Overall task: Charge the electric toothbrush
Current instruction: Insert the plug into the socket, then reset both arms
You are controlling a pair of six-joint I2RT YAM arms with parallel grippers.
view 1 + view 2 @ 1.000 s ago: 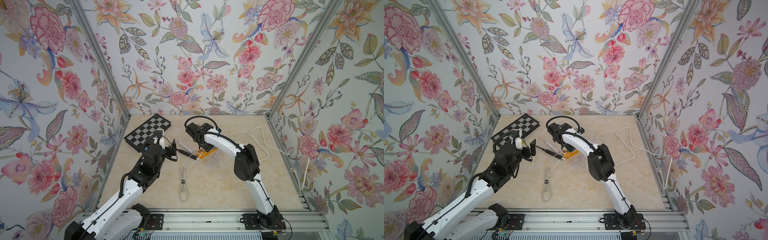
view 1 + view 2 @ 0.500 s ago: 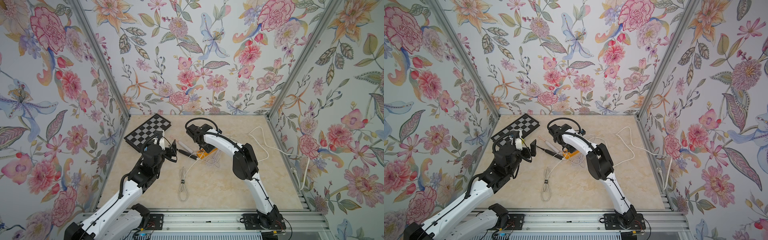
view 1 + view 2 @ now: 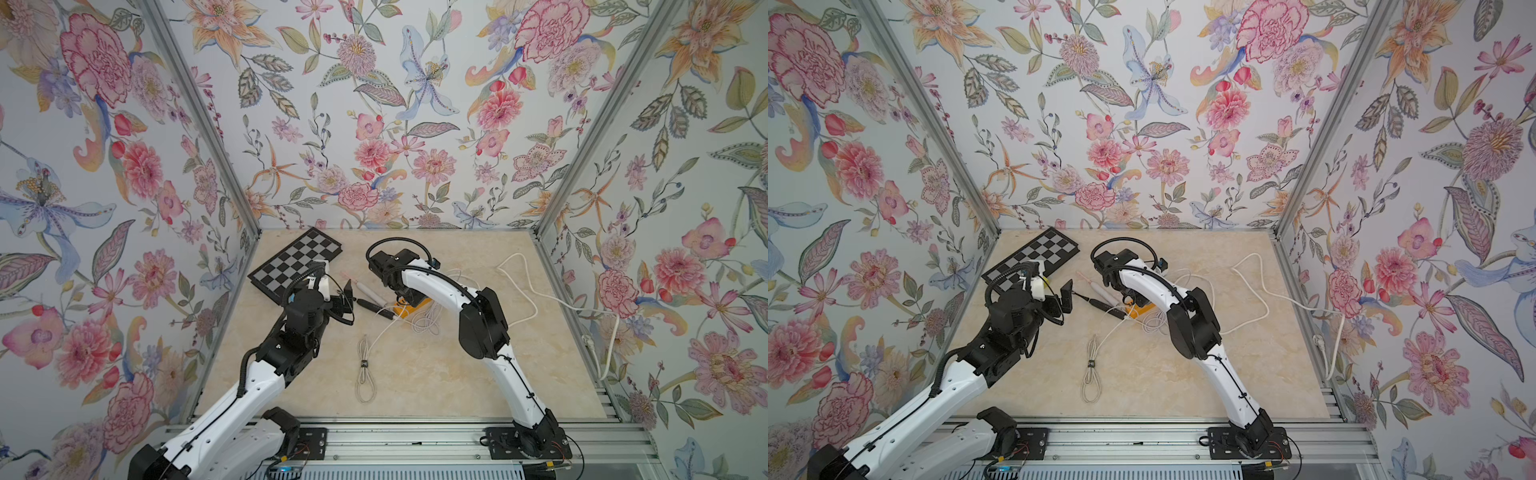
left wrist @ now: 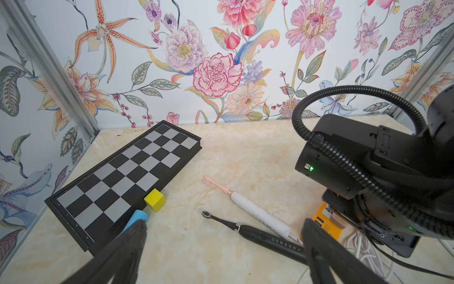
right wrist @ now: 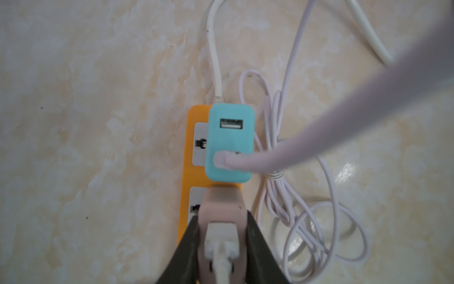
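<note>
right gripper (image 5: 222, 218): jaws narrow, clamped on a pale pink plastic charger adapter (image 5: 221, 204) with a white USB plug in its top face.
left gripper (image 4: 222, 225): jaws spread wide, nothing held, hovering high just short of the two brushes.
change: almost none over the last second. The left arm sits where it was, the right has come down a little, and neither gripper has changed its opening. Reads as a slow press, not a transit.
power: orange plastic power strip (image 5: 194, 118) lies on the beige marble tabletop (image 3: 415, 374). A teal adapter (image 5: 229, 145) with a lilac cable already fills one socket, and the pink one sits over the next socket. Can't tell if its pins are fully in.
toothbrushes: slim black electric toothbrush (image 4: 265, 237) and a white one with pink head (image 4: 258, 214) lie flat, side by side, between the two grippers, near the strip.
cable: the white lead (image 3: 363, 370) seems to run up to the black brush's base, but the joint is hidden.
clutter: folded black-and-grey chessboard (image 4: 127, 172), yellow cube (image 4: 154, 199), both clear of the work.
meaning: probably the plug-in step. The brush end is still to be checked.
</note>
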